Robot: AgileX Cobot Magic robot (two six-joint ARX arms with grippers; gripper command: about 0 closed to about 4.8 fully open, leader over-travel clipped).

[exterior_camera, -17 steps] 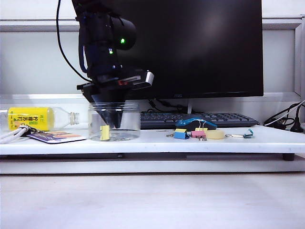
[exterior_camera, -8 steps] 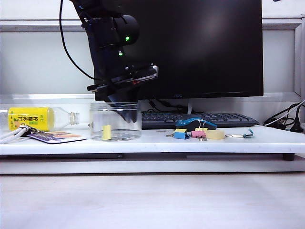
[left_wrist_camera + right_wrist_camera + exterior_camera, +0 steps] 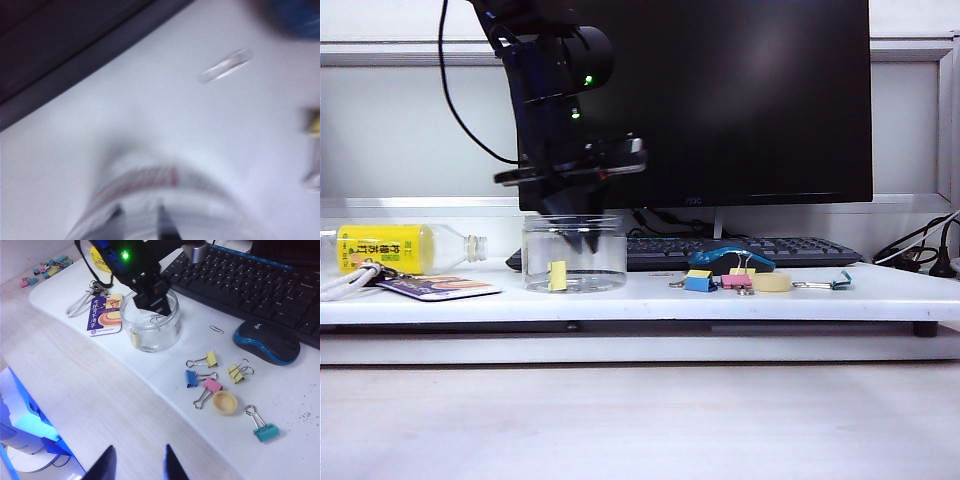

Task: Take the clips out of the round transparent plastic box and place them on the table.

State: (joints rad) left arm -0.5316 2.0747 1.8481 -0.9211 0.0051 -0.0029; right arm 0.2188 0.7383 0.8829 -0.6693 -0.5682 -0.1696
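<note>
A blue mouse (image 3: 266, 341) lies before the keyboard (image 3: 250, 280). Nearby lie blue (image 3: 190, 378), pink (image 3: 212, 385) and teal (image 3: 265, 432) clips. A yellow-labelled bottle (image 3: 390, 248) lies sideways.

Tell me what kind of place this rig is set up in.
Most likely an office desk: a monitor and keyboard at the back, a mouse and loose binder clips on the white table.

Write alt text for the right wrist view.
The left end effector reaches down into the round transparent plastic box on the white table; one yellow clip lies inside. Colored binder clips, a mouse and a keyboard lie nearby.
</note>
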